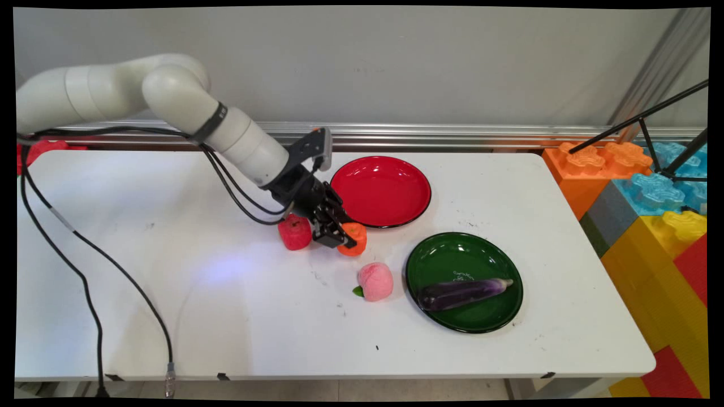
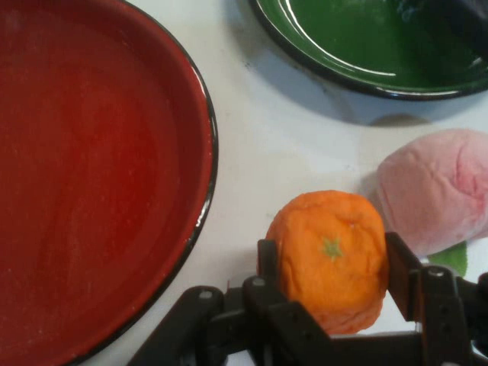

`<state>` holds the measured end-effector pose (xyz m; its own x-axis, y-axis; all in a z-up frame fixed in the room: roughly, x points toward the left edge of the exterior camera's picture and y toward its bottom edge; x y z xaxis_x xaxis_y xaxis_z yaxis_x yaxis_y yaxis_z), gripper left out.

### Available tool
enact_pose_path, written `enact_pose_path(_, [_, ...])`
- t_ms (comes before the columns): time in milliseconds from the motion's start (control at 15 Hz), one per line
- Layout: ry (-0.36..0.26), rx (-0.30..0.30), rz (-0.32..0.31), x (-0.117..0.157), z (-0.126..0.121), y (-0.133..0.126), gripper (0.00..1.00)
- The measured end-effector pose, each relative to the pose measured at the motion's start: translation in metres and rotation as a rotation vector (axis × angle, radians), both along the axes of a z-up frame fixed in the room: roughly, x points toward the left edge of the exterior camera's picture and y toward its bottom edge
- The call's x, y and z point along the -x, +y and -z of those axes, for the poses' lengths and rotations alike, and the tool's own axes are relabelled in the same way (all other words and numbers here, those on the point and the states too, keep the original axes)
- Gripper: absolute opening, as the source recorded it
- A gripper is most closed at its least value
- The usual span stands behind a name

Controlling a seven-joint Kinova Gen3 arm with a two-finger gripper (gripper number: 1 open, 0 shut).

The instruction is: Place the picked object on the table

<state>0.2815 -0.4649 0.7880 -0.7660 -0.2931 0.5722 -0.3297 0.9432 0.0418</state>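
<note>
Gripper: black two-finger gripper [image 1: 341, 233] low over the table, just in front of the red plate's near-left rim; fingers [image 2: 402, 274] clenched on the orange, one on each side of it.
Orange: soft orange toy fruit [image 2: 332, 255] with a small green star on top, grasped between the fingers; touching the table or just above it, cannot tell which. Seen in the main view [image 1: 355, 237] partly behind the gripper.
Red plate: round, black-rimmed [image 1: 381, 191], toward the far side of the table, nothing in it; just beside the orange, filling the left of the hand view [image 2: 91, 175].
Apple: red toy fruit [image 1: 294, 232] on the table just left of the gripper, near but apart from the orange.
Peach: pink toy fruit [image 1: 375, 281] with a small green leaf at its base, on the table in front of the orange, close to the green plate's left rim; apart from both. Also at the right edge of the hand view [image 2: 438, 194].
Green plate: round, dark green [image 1: 452, 257], right of the peach, in front of the red plate and to its right.
Eggplant: purple, long [image 1: 462, 293], lying across the near half of the green plate.
Table: white top [image 1: 169, 294], scuffed with small dark marks.
Blocks: large orange, blue, yellow and red toy bricks [image 1: 650, 192] beside the table's right end.
</note>
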Motion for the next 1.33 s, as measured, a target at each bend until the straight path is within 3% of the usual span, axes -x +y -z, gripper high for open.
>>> enact_pose_path(533, [0.010,0.005,0.016,0.004,0.030,-0.007,0.00])
enact_pose_path(1333, [0.031,-0.001,0.009,0.000,0.044,-0.007,0.00])
